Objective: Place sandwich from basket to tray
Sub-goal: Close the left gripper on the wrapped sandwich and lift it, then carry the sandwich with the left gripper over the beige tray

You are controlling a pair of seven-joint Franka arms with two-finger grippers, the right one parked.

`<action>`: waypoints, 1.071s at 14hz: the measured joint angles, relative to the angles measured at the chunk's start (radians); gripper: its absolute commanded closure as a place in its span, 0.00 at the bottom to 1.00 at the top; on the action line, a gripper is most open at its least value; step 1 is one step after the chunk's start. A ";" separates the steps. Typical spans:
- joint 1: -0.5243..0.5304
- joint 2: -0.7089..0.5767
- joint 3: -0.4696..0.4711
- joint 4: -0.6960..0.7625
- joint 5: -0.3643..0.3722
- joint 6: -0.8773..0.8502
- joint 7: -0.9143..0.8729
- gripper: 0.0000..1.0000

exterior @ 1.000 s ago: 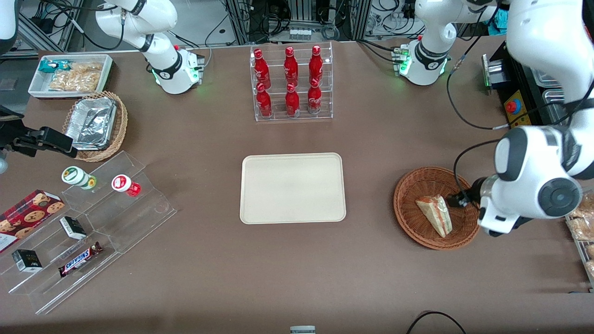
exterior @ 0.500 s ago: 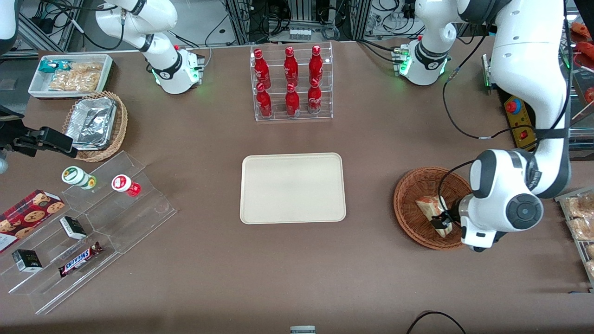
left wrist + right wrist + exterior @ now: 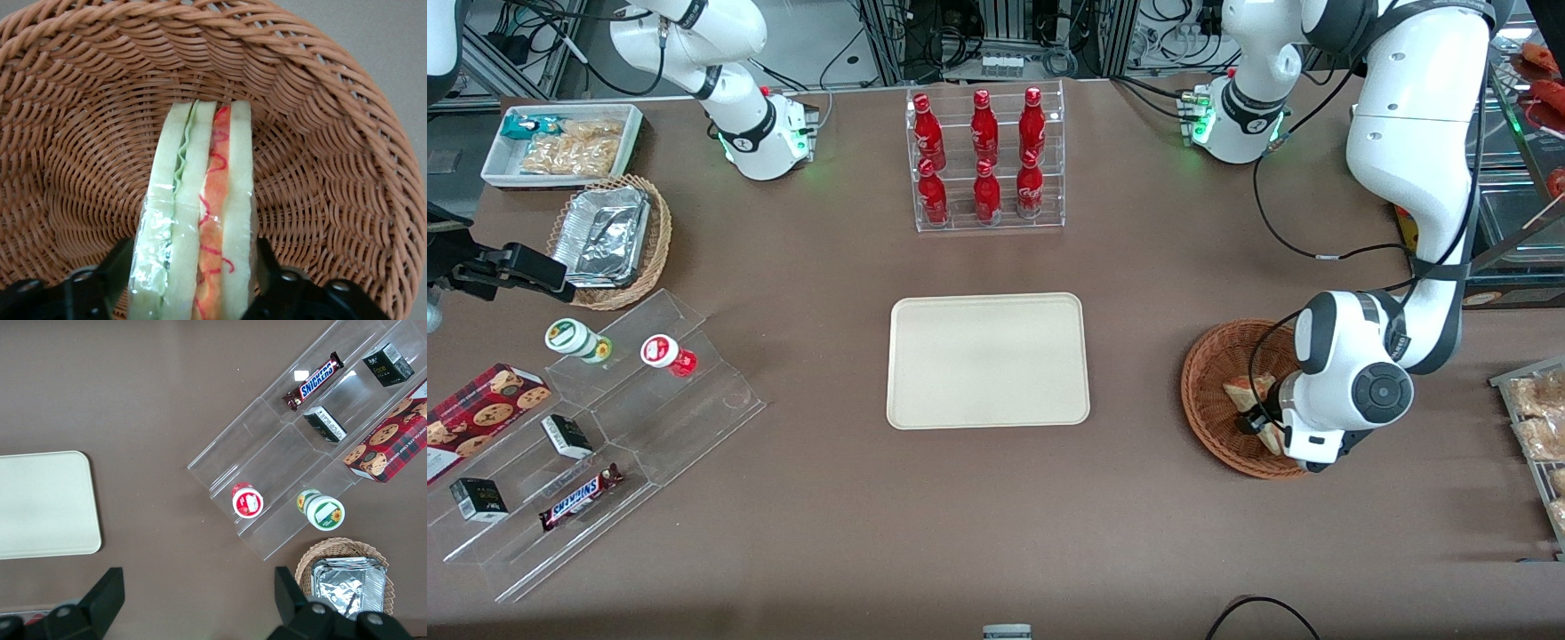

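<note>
The sandwich [image 3: 1243, 388], a clear-wrapped wedge of white bread with green and red-pink filling, stands on edge in the reddish-brown wicker basket [image 3: 1193, 391] toward the working arm's end of the table. My gripper [image 3: 1263, 423] is down inside the basket, open, with one black finger on each side of the sandwich [image 3: 200, 220]. In the left wrist view the gripper [image 3: 193, 259] straddles the wedge's wide end, its fingers [image 3: 117, 267] close against the wrap. The basket wall [image 3: 320, 133] curves round both. The cream tray [image 3: 987, 360] lies bare in the middle of the table.
A clear rack of red bottles [image 3: 985, 160] stands farther from the front camera than the tray. Toward the parked arm's end are a clear stepped shelf with snacks [image 3: 605, 427], a tan basket of foil trays [image 3: 609, 240] and a white snack bin [image 3: 560, 142].
My arm has swung over the basket toward the tray's side and come down. The gripper, beside the sandwich a second ago, now straddles it. The sandwich has stayed in the basket.
</note>
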 measured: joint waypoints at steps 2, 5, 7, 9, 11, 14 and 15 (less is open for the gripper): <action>-0.003 -0.010 -0.001 0.006 0.000 -0.005 0.000 0.78; -0.065 -0.057 -0.008 0.064 -0.003 -0.145 -0.015 0.77; -0.157 -0.090 -0.010 0.118 -0.004 -0.240 -0.075 0.76; -0.269 -0.103 -0.013 0.150 -0.004 -0.264 -0.145 0.76; -0.380 -0.093 -0.014 0.156 -0.005 -0.260 -0.204 0.76; -0.525 -0.019 -0.014 0.212 -0.005 -0.204 -0.237 0.76; -0.562 0.019 -0.013 0.237 -0.005 -0.162 -0.238 0.76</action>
